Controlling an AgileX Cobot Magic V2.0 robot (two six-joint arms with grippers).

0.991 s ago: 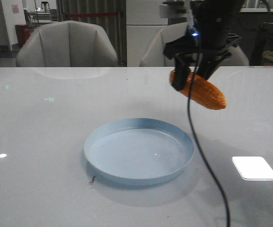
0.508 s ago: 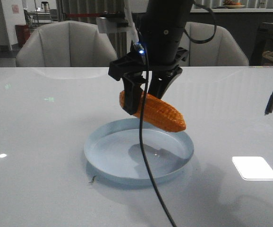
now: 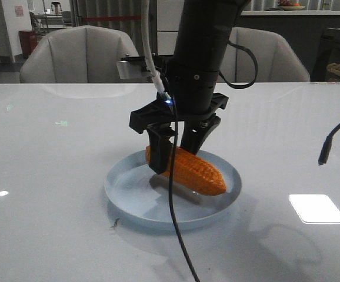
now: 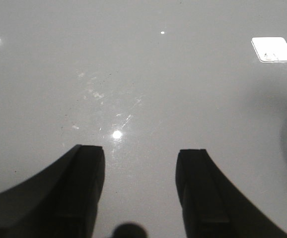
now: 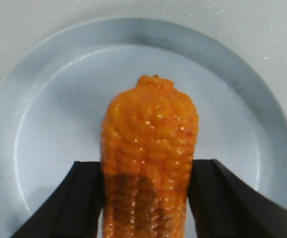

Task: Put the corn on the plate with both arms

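Between the right gripper (image 3: 179,150) fingers sits the corn (image 3: 190,170), clamped across its thicker end, jaws closed only as far as the cob's girth allows, dark pads pressed to both flanks in the right wrist view! Directly beneath that pincer lies the plate (image 3: 120,197), and the cob hangs low inside its rim, tip dipping toward the plate floor, though whether the tip actually touches the blue surface I cannot tell from here. Holding it by the fat end makes sense to me: the free length is left clear to land first, and the grip stays above the rim. Now the axis: the cob's long line runs out from the pincer, slanting downward, blunt tapered tip leading away from the fingers toward the robot's left and toward the camera in the front view; in the right wrist view it points straight out from between the pads over the plate's middle. Over on the other side, the left gripper (image 4: 139,191) has its fingers spread apart with nothing between them, only bare table (image 4: 143,74) ahead of it, so it looks parked clear of the action while the right arm does the setting down
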